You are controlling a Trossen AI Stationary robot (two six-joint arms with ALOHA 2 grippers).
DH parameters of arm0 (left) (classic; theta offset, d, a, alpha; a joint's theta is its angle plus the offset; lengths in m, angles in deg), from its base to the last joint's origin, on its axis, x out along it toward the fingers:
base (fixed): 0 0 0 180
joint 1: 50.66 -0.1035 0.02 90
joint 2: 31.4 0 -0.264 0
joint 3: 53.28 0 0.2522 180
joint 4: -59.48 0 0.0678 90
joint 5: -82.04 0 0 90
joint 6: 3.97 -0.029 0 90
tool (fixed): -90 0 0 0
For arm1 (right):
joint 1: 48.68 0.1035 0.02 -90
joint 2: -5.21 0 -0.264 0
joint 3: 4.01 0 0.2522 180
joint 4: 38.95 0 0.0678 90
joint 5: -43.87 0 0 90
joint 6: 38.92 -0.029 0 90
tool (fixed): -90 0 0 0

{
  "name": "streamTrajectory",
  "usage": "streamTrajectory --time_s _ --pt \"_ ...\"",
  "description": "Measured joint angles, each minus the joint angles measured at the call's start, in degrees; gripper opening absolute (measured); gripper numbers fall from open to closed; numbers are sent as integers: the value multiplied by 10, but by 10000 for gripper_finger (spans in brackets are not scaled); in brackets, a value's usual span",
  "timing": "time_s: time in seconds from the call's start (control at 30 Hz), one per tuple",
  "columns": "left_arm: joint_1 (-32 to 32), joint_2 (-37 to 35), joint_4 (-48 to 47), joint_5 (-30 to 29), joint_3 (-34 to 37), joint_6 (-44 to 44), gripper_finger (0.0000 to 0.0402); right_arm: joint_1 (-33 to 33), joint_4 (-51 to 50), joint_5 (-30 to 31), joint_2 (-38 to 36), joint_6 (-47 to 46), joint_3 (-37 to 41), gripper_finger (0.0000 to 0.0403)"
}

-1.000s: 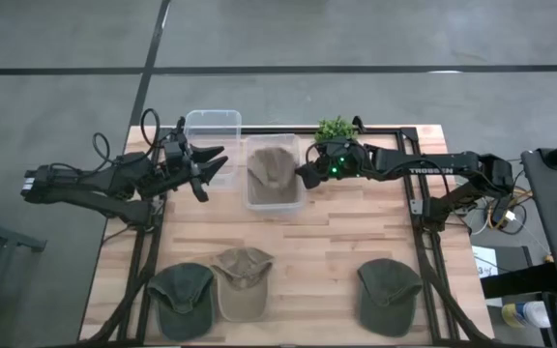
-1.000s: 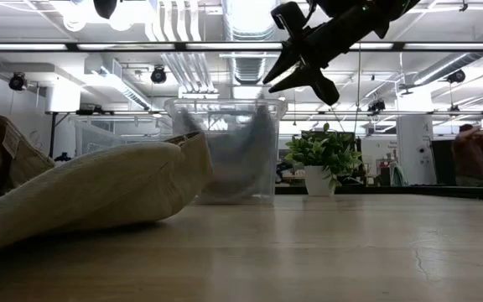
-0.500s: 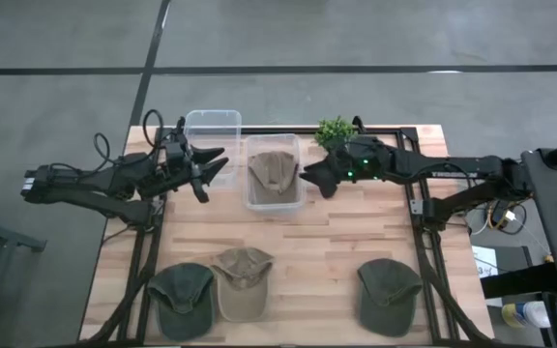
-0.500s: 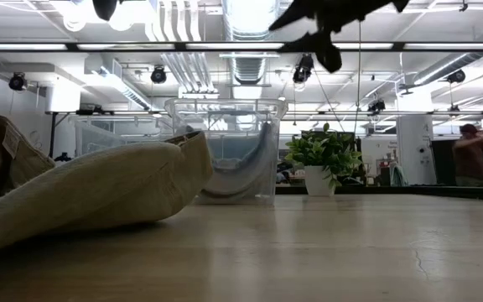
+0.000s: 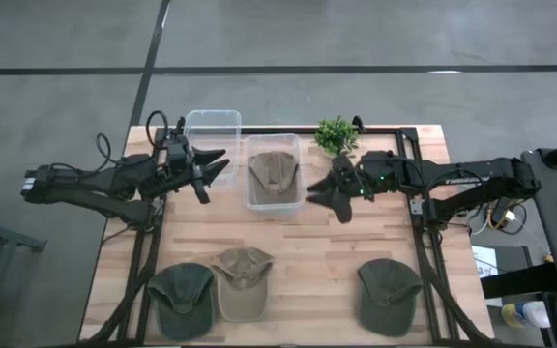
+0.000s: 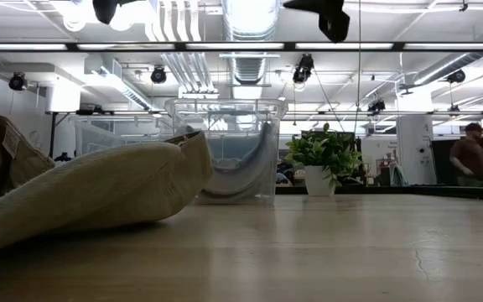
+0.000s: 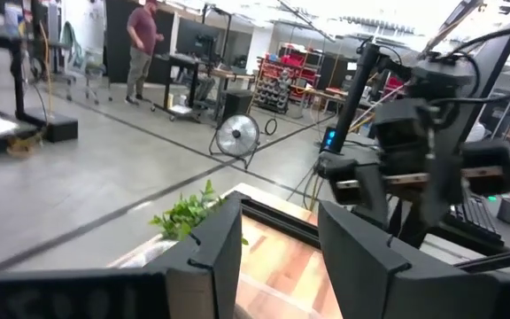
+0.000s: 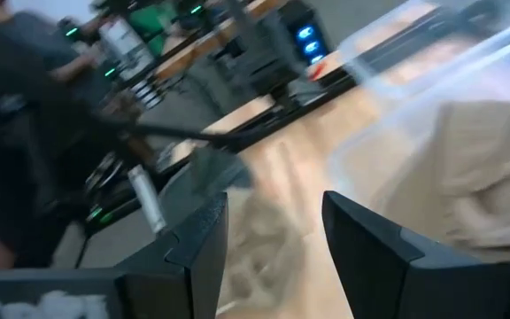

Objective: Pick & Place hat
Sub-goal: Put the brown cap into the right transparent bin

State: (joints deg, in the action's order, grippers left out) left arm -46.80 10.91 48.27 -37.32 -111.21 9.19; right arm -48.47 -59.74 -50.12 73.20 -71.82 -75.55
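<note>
A tan hat [image 5: 274, 171] lies crumpled inside the clear bin [image 5: 300, 198] at the table's far middle; the low view shows the hat [image 6: 243, 172] slumped on the bin floor. My right gripper [image 5: 323, 196] hovers open just right of that bin, touching nothing; its wrist view looks past the open right gripper [image 8: 268, 239] at the hat [image 8: 476, 177]. My left gripper [image 5: 215, 174] waits open left of the bin, beside an empty second bin [image 5: 212, 130]. On the near side of the table lie a dark green hat [image 5: 182, 295], a tan hat [image 5: 240, 282] and another dark green hat [image 5: 387, 292].
A small potted plant [image 5: 335, 132] stands at the far edge, right of the bin. The near tan hat [image 6: 82, 189] fills the low view's left foreground. Bare wood lies between the bins and the near row of hats. A person [image 6: 470, 155] stands in the room behind.
My right gripper has drawn back from over the bin toward the table's right and near side, rising almost out of the low view, open throughout. The tan hat in the bin has sunk from standing up against the wall to a slump on the floor.
</note>
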Motion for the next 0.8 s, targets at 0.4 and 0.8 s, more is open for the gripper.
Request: streamTrajectory --time_s 0.4,0.8 --pt "0 2 -1 17 23 64 145 59 -10 -5 2 20 0 178" --pt "0 3 0 26 28 65 145 94 -31 -5 3 -1 1 178"
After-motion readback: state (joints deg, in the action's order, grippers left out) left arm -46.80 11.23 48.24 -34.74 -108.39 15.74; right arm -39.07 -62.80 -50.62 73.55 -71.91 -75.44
